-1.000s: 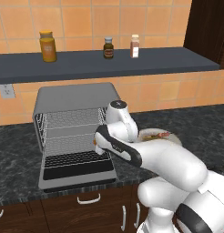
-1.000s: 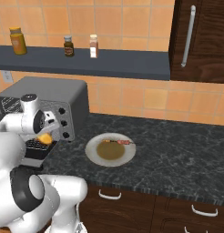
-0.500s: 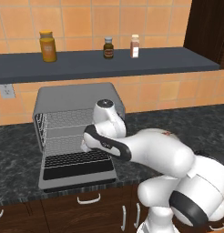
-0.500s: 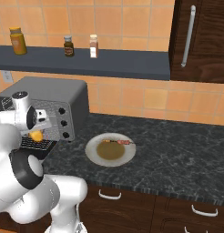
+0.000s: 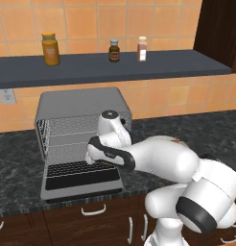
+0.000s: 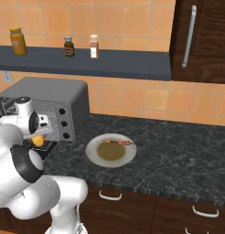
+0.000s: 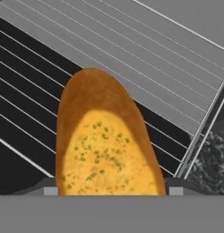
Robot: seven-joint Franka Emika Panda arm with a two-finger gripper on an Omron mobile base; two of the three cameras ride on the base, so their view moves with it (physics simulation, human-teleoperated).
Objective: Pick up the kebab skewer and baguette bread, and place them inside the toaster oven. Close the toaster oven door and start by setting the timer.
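Note:
My gripper (image 7: 113,191) is shut on the baguette bread (image 7: 104,145), a golden loaf with a browner tip that points at the wire rack (image 7: 145,59). In the right base view the baguette bread (image 6: 37,140) hangs just in front of the toaster oven (image 6: 50,98). The toaster oven door (image 5: 81,180) lies dropped open and flat, with my hand above its inner edge. The kebab skewer (image 6: 120,143) rests on the white plate (image 6: 93,155), to the right of the oven.
Three black knobs (image 6: 64,123) run down the oven's right side. A dark shelf (image 5: 115,67) above carries three jars. The black stone counter (image 6: 178,151) runs on to the right of the plate, and a dark cabinet (image 6: 201,36) hangs at the upper right.
The arm has swung left from the plate side to the oven mouth, carrying the baguette bread with it. The skewer and plate have not moved.

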